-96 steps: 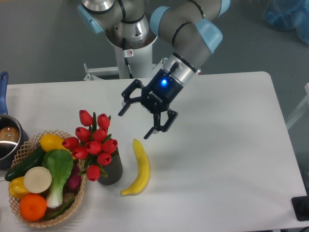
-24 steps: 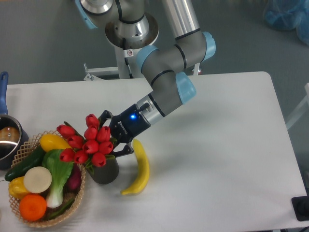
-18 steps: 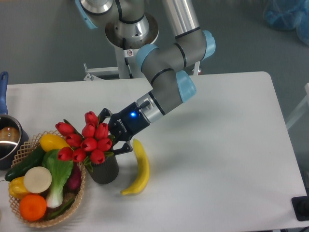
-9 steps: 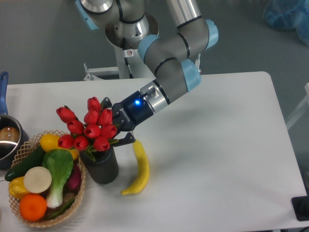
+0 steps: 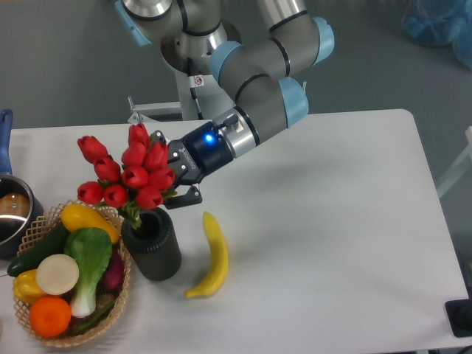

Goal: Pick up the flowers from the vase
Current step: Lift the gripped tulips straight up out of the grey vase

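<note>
Far left, at the tabletop [image 5: 346, 221] edge: a pot [image 5: 13, 214], then a woven basket [image 5: 44, 221] of produce, touching or just beside the vase [image 5: 153, 245]. Above the vase mouth, the flowers [image 5: 122, 177], tilted left, stems only just inside the rim. End effector [image 5: 181, 177] clenched on the flowers from the right. Just right of the vase, a banana [image 5: 210, 257]. Further right, bare white surface out to the edge.

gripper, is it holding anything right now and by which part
Yes. The tool is shut on the flowers, gripping the right side of the bunch just below the red buds, with the stems reaching down into the vase.
</note>
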